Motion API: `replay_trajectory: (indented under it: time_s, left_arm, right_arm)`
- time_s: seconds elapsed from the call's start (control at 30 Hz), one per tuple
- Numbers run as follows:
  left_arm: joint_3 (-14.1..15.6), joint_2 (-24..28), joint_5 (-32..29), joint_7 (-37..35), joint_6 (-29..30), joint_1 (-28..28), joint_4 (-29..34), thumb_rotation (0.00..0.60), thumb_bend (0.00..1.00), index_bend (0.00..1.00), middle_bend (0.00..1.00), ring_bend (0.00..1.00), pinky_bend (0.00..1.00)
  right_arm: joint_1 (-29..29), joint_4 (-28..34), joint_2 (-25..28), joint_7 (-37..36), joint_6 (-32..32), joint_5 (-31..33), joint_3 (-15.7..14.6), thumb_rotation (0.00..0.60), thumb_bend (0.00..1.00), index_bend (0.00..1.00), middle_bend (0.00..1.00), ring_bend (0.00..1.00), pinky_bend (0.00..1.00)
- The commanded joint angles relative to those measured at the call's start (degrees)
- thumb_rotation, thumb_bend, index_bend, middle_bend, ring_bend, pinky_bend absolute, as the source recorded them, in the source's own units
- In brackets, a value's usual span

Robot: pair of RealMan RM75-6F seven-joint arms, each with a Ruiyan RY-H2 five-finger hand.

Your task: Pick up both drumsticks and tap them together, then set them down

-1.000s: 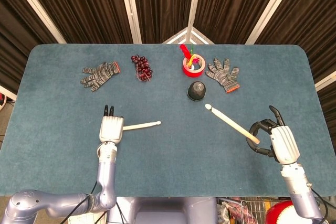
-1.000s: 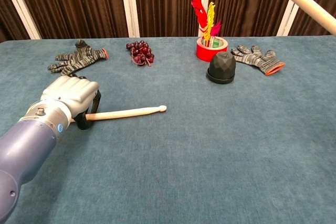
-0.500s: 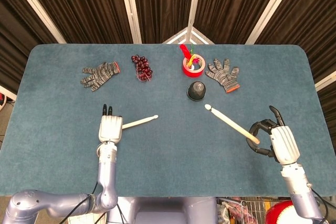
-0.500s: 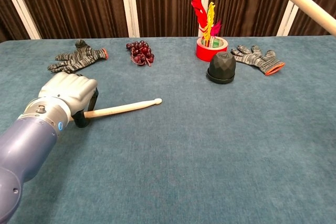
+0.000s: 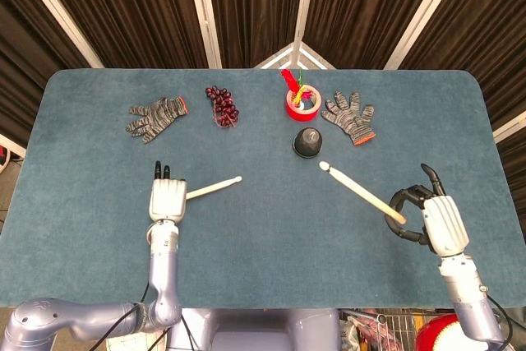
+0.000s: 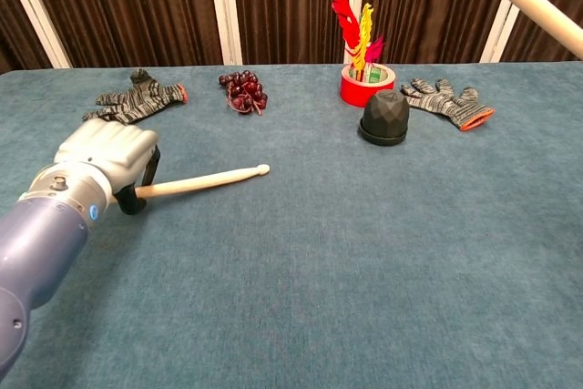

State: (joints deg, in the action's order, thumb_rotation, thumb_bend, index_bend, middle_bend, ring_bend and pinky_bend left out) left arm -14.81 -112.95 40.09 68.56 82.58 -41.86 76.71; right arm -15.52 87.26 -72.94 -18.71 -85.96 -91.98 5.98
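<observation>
My left hand grips the butt of a pale wooden drumstick, whose tip points right and slightly away, just above the blue table. At the right, my right hand holds the second drumstick by its butt, tip pointing up-left toward the table's middle. In the chest view only that stick's shaft shows, crossing the top right corner; the right hand itself is out of that frame. The two sticks are well apart.
Along the far side lie a striped glove, a bunch of dark red grapes, a red tape roll with coloured feathers, a dark faceted dome and a second glove.
My left hand has shifted left and a little away with its drumstick, the tip swinging up and back. The right hand and its stick have barely moved.
</observation>
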Motion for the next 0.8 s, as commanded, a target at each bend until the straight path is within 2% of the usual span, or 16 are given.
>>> replay_trajectory:
  time_s: [0.03, 0.5, 0.8]
  left_arm:
    - [0.6, 1.1, 3.0, -3.2, 0.0, 0.6, 0.1, 0.600, 0.53, 0.61, 0.61, 0.14, 0.00]
    - [3.0, 9.5, 11.7, -9.2, 0.7, 3.1, 5.1, 0.600, 0.53, 0.61, 0.61, 0.14, 0.00]
    - [6.5, 18.7, 24.1, -17.5, 2.1, 5.0, 10.0, 0.600, 0.53, 0.61, 0.61, 0.14, 0.00]
  right_arm:
    - [-0.1, 0.1, 0.0, 0.2, 0.2, 0.2, 0.1, 0.600, 0.42, 0.79, 0.65, 0.47, 0.02]
    - [-1.7, 0.2, -0.3, 1.7, 3.1, 2.7, 1.7, 0.600, 0.42, 0.79, 0.65, 0.47, 0.02]
    - [-3.4, 1.2, 1.6, 3.0, 5.8, 5.2, 3.7, 0.600, 0.42, 0.80, 0.66, 0.48, 0.02]
